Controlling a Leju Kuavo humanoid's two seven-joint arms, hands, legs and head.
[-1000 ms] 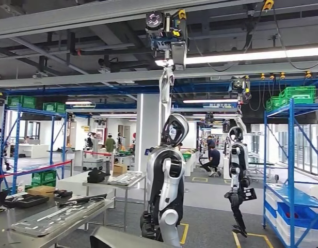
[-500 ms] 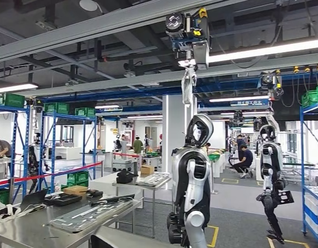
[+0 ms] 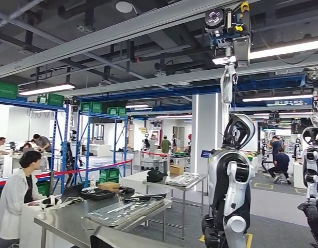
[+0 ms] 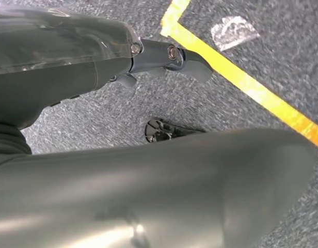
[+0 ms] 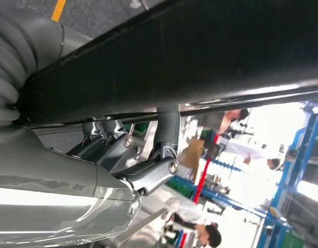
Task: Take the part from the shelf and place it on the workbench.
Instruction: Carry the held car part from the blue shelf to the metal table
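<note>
1. Part (image 5: pixel 188 57): a long dark slab that runs across my right wrist view, close to the camera. It is at my right hand, not on the workbench.
2. My right hand (image 5: pixel 122 155) holds it. My dark fingers (image 5: pixel 165 134) reach up and press flat against the slab's underside, and the grey ribbed cover sits just behind them.
3. My left hand (image 4: pixel 110 57) hangs over grey carpeted floor (image 4: pixel 235 119), with one dark finger (image 4: pixel 180 54) stretched out straight. A yellow line (image 4: pixel 243 80) crosses the floor past its tip.
4. A broad, blurred grey surface lies very close to the left wrist camera. It is part of my own body, and my left hand holds nothing.
5. Ahead and to the left in my head view stands the steel workbench (image 3: pixel 67 222), with a long flat tray (image 3: pixel 126 209) and dark items lying on it.
6. A person in a white coat (image 3: pixel 17 196) sits at the workbench's far left end.
7. Blue shelves (image 3: pixel 87 139) stand behind the workbench with green crates on top.
8. Another humanoid robot (image 3: pixel 229 186) stands to the right, beneath an overhead hoist (image 3: pixel 227 26).
</note>
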